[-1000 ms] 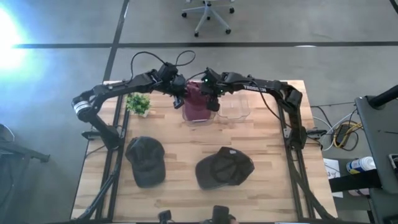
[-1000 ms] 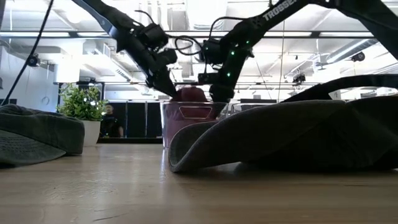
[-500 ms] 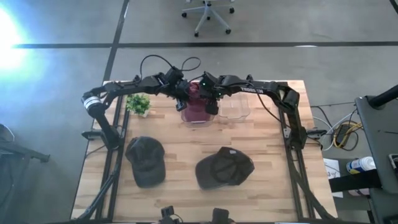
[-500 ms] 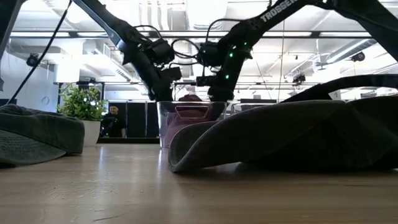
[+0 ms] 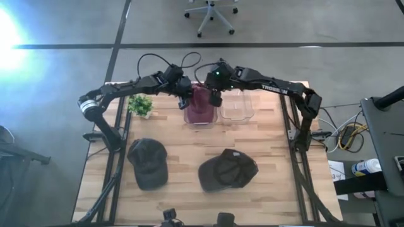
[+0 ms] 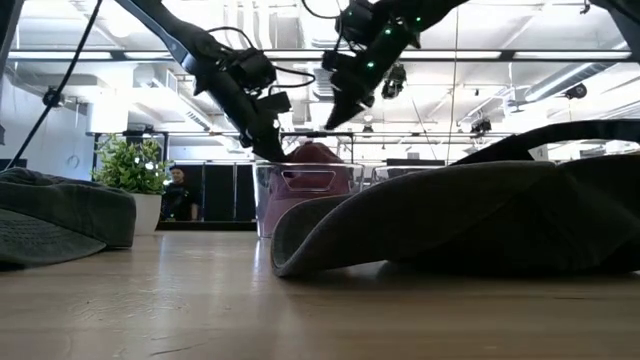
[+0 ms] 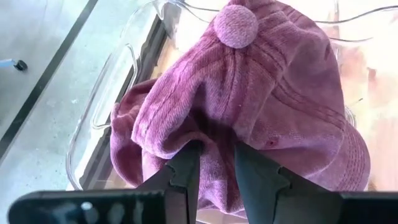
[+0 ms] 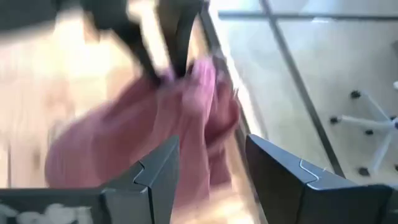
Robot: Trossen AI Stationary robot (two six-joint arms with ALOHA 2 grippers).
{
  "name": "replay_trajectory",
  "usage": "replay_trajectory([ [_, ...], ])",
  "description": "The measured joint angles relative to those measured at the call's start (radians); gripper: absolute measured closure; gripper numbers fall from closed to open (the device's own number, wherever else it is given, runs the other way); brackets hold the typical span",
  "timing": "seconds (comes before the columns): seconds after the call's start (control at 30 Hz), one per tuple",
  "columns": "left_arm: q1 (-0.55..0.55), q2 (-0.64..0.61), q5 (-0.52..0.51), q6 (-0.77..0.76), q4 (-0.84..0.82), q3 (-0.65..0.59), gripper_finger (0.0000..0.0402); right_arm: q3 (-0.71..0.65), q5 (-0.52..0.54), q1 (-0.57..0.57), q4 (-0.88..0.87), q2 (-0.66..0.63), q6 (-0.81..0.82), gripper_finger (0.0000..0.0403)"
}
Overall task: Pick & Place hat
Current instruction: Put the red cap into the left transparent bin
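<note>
A pink corduroy hat (image 5: 202, 104) lies crumpled in a clear plastic bin (image 5: 189, 121) at the table's far edge, its top button (image 7: 236, 26) showing in the left wrist view. My left gripper (image 7: 216, 149) reaches into the bin from the left and is shut on the hat (image 7: 273, 93). My right gripper (image 8: 211, 149) is open and hangs above the bin (image 6: 300, 190), clear of the hat (image 6: 310, 155). In the low view my right gripper (image 6: 333, 118) stands higher than my left gripper (image 6: 272, 152). My left gripper pinches a raised fold of the hat's crown (image 7: 214, 127) between its two fingers, below the button on the side nearest the arm. The fingers slant down into the bin from the table's left. The hat rests in the bin, bunched up around the fingers.
A second clear bin (image 5: 237, 108) stands right of the first. A small potted plant (image 5: 140, 104) sits at the far left. Two dark caps lie on the near half of the table, one on the left (image 5: 148, 162) and one mid-right (image 5: 228, 170).
My right gripper has risen out of the bin, off the pink hat, and now hangs well above it. My left gripper has stayed at the bin on the hat, shifting only slightly. The hat remains in the bin.
</note>
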Motion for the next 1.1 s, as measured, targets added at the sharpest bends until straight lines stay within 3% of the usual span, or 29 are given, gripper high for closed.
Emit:
replay_trajectory([
  [0.13, 0.000, 0.000, 0.001, -0.017, 0.001, 0.000, 0.0307, 0.000, -0.017, -0.005, 0.119, 0.026, 0.087, 0.0223],
  [0.4, -0.003, -0.002, 0.008, -0.036, 0.000, 0.000, 0.0307, -0.001, -0.085, -0.004, 0.197, 0.126, 0.136, 0.0223],
  [0.67, -0.018, -0.064, 0.018, -0.050, -0.123, 0.000, 0.0307, -0.001, -0.087, -0.045, 0.222, 0.224, 0.183, 0.0251],
  [0.87, -0.027, -0.141, 0.036, -0.049, -0.174, 0.000, 0.0307, -0.001, -0.158, -0.068, 0.238, 0.280, 0.251, 0.0279],
  [1.1, -0.027, -0.165, 0.035, -0.063, -0.172, 0.000, 0.0307, -0.002, -0.156, -0.069, 0.277, 0.305, 0.241, 0.0270],
])
